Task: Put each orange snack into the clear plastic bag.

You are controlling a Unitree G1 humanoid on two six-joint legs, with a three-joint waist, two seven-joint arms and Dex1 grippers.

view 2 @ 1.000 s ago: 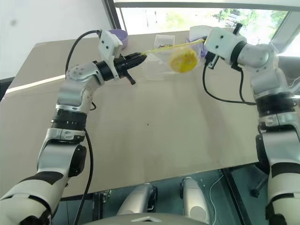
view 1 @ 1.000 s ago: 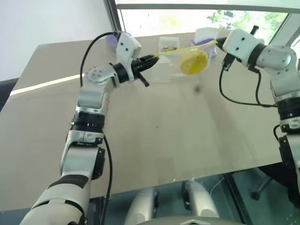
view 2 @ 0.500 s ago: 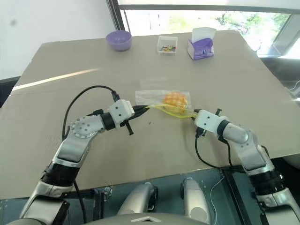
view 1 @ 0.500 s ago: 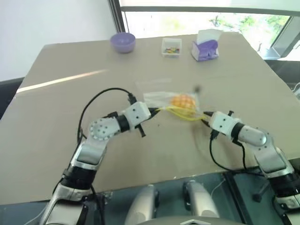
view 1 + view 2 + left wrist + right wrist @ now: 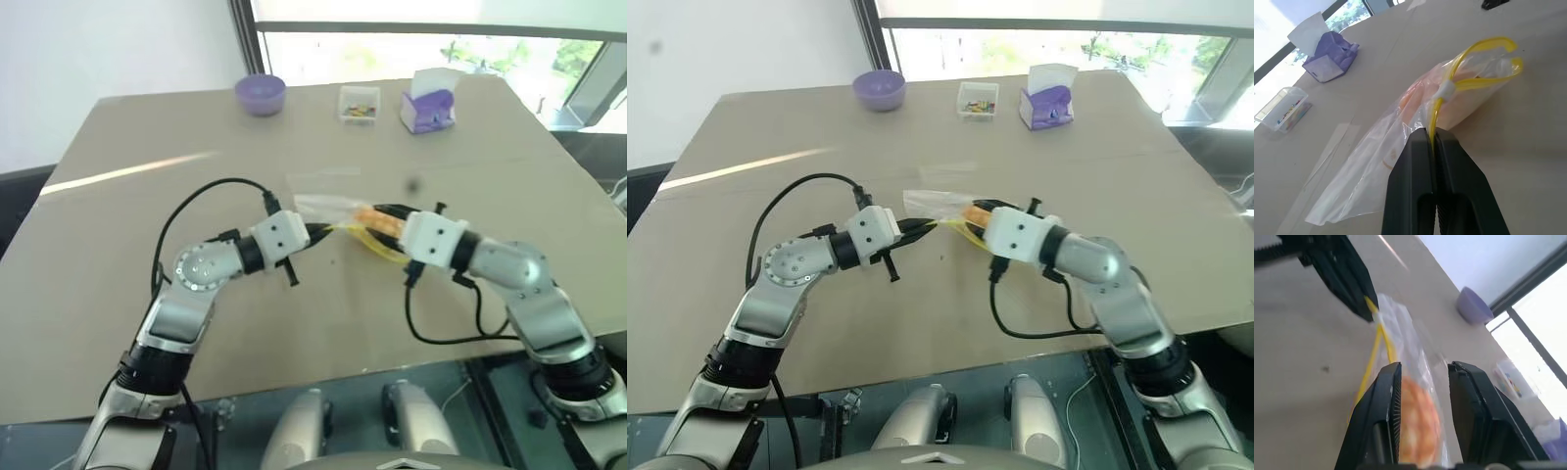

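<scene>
Bagging looks done: orange snack [image 5: 1418, 423] lies inside clear plastic bag [image 5: 1376, 176] on the surface [image 5: 147, 255], left claw [image 5: 1436, 139] pinching its yellow zip strip [image 5: 1469, 63], right claw [image 5: 1422, 374] spread around it; next, move right claw in to the strip beside left claw.

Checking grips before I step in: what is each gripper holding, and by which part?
The left gripper is shut on the clear plastic bag at its yellow zip strip. The right gripper is open, holding nothing.
</scene>
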